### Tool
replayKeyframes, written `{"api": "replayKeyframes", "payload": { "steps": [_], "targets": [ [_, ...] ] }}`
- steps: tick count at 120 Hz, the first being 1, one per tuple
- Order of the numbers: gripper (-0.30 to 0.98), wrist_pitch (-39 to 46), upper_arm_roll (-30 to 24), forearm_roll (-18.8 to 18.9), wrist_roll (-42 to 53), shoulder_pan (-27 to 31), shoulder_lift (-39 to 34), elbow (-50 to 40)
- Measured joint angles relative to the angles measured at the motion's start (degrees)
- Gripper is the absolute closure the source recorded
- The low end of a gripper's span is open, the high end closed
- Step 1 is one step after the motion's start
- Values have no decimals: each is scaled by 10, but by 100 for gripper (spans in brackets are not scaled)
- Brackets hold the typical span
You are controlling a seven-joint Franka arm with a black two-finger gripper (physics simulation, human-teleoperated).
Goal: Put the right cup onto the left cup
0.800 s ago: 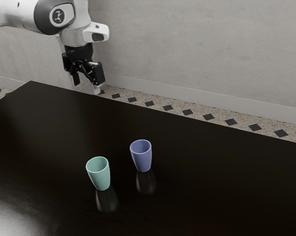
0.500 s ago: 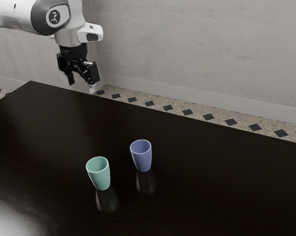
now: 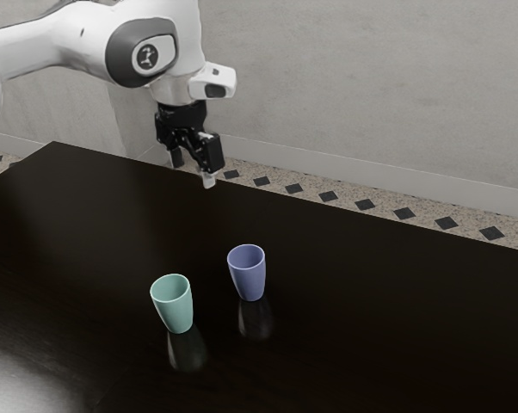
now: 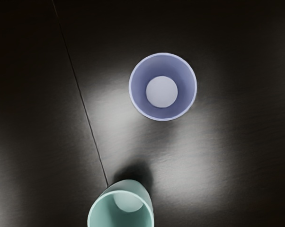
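The dark, glossy surface (image 3: pixel 371 301) carried both cups, standing upright and apart, well in from its far edge. Your white arm (image 3: pixel 48 43) reached over its far-left corner as the exterior view showed it. Your claw (image 3: pixel 193 171) hung above the surface, fingers apart with nothing between them. You were, I judged, at the approach, with no cup lifted. The lavender tumbler (image 3: pixel 249 277) stood toward the exterior view's right, nearer the far edge; the mint-green tumbler (image 3: pixel 177 311) stood toward its left. I couldn't be certain which one "right" meant. Your next move called for settling that, centring over that cup and descending upright before closing. A round emblem (image 3: pixel 147 57) marked your arm's joint; I could read no lettering.
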Motion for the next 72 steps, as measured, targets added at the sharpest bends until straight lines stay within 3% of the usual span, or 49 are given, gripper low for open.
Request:
{"api": "replayKeyframes", "payload": {
  "steps": [48,72],
  "targets": [
    [1,27,0,-26,0,12,25,-17],
    [8,31,0,-40,-1,6,28,-30]
  ]
}}
